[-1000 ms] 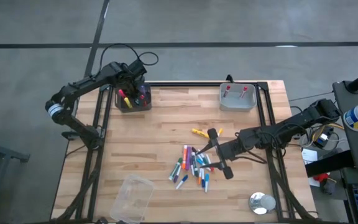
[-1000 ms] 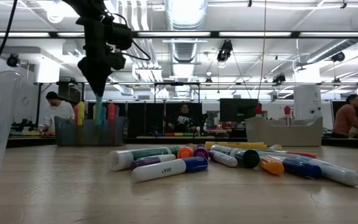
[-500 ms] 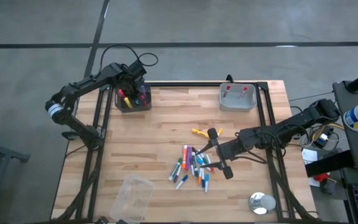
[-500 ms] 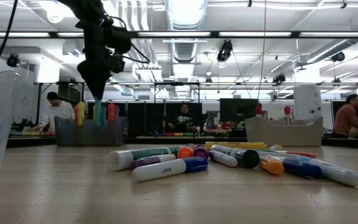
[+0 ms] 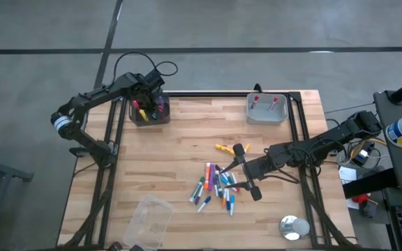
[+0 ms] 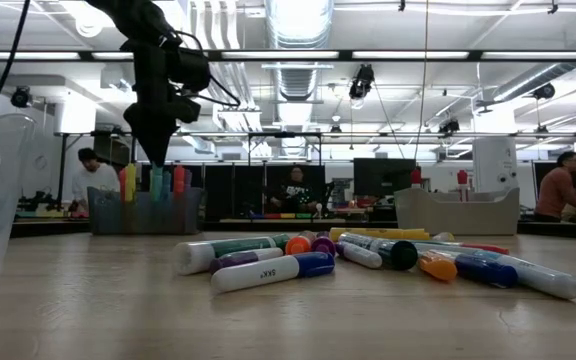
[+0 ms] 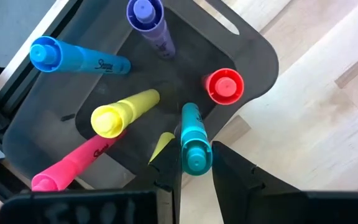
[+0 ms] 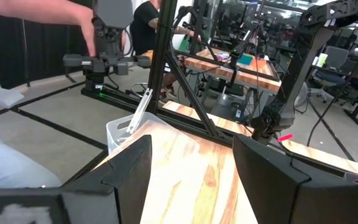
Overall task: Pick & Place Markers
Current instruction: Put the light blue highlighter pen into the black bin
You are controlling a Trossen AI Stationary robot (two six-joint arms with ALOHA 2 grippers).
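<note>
Left arm (image 5: 93,97): dark, slim jointed links, pale grey band near elbow, black cable looping above wrist.
Right arm (image 5: 313,148): dark, jointed, black cables trailing alongside.
Left fingers (image 7: 166,174): 2, black, flat-sided.
Right fingers (image 8: 126,171): 2, black, broad, angular.

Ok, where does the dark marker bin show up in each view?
High view: dark marker bin at the table's far-left corner, under the left gripper.
Low view: left, far off.
Left wrist view: fills the centre.
Right wrist view: not visible.
Shared landmark: yellow marker.
</note>
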